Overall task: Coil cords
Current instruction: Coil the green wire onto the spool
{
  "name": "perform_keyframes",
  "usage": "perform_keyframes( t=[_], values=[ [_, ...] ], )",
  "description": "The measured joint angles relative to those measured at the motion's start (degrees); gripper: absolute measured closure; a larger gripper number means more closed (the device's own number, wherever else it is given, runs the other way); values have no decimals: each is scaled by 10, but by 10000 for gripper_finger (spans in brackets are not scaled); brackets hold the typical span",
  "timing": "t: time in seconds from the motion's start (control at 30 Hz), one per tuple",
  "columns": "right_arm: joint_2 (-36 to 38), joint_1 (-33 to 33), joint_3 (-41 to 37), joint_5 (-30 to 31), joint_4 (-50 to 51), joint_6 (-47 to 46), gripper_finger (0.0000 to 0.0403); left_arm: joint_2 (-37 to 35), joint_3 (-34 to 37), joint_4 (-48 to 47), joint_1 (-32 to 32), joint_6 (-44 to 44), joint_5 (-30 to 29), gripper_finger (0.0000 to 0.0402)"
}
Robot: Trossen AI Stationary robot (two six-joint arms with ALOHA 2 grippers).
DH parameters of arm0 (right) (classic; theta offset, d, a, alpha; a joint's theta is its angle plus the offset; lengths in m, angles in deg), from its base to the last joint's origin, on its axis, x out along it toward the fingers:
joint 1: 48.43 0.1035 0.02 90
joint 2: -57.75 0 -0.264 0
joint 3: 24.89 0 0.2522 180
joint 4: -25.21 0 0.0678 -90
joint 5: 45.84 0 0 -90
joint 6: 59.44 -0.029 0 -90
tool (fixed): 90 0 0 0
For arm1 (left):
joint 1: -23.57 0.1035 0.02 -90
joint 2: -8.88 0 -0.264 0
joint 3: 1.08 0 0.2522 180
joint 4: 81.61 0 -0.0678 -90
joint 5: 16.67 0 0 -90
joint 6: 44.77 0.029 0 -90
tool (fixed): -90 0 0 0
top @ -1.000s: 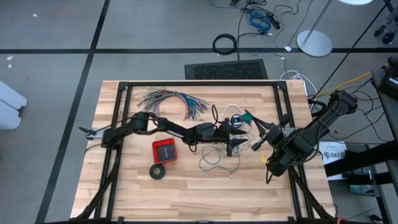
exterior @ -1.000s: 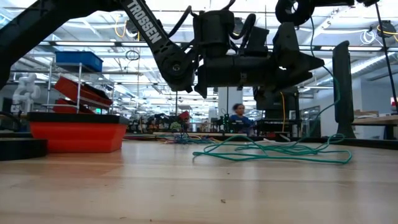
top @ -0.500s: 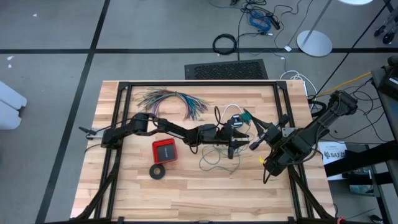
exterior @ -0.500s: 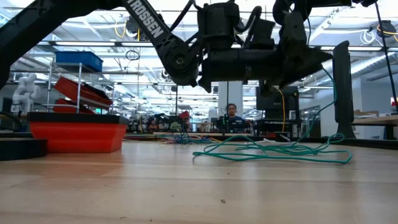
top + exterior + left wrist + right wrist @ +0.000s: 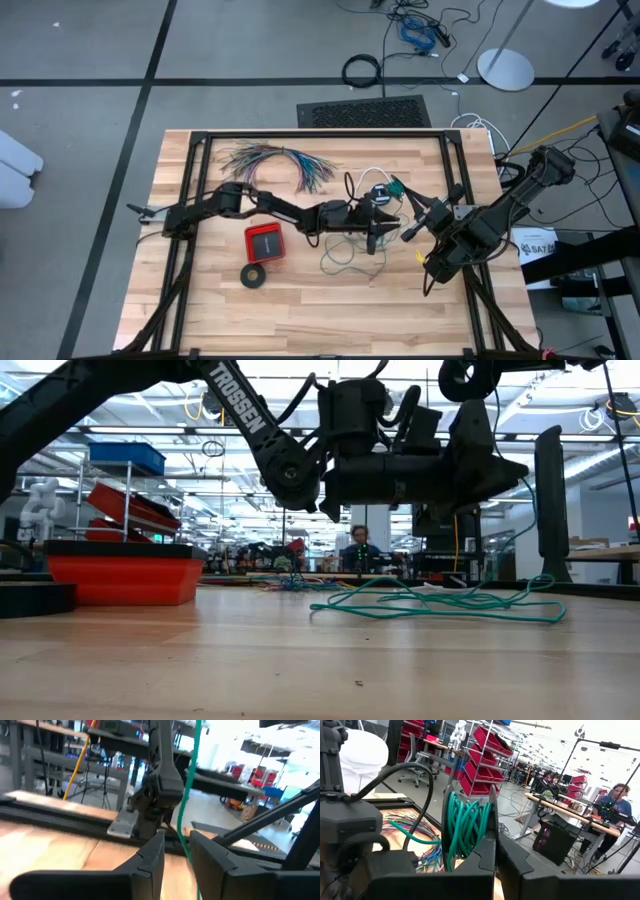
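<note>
The teal-green wire lies partly as a loose tangle [image 5: 340, 258] on the table, also shown in the low view [image 5: 440, 600]. Partly it is a small coil [image 5: 466, 826] at my right gripper [image 5: 408, 232], which is shut on its spool above the table's middle right. One strand [image 5: 188, 795] rises between the open fingers of my left gripper [image 5: 378, 230], which hovers just left of the right one. The white cord [image 5: 368, 177] with its black round piece [image 5: 380, 194] lies on the table just beyond both grippers. My left gripper: I cannot tell whether its fingers [image 5: 152, 857] touch the teal strand that passes through the gap between them. My right gripper holds the teal coil by the black rim of its spool at its fingertips. The coil stands upright, lifted clear of the table. The fingers hide the exact place of contact.
A red box [image 5: 265, 241] and a black tape-like ring [image 5: 254, 276] lie near the left arm. A fanned bundle of many-coloured wires [image 5: 280, 160] lies at the far left. The dark frame [image 5: 300, 135] borders the table. A person shows in the room behind [image 5: 358, 550].
My left gripper has swung a little toward the right gripper, rising slightly and then dropping back. The tangle on the table has kept its place.
</note>
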Motion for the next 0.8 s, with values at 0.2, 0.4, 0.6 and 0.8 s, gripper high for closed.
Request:
perform_keyframes(
  t=[0.2,0.4,0.6,0.8],
  values=[
    [0,0,0,0,0,2,403,0,-1,-8,1,0,0,316],
    [0,0,0,0,0,2,403,0,-1,-13,3,1,0,339],
    [0,0,0,-1,-1,2,403,0,-1,-12,20,15,15,394],
    [0,10,0,-8,-1,4,403,1,-1,-49,63,25,28,399]
  ],
)
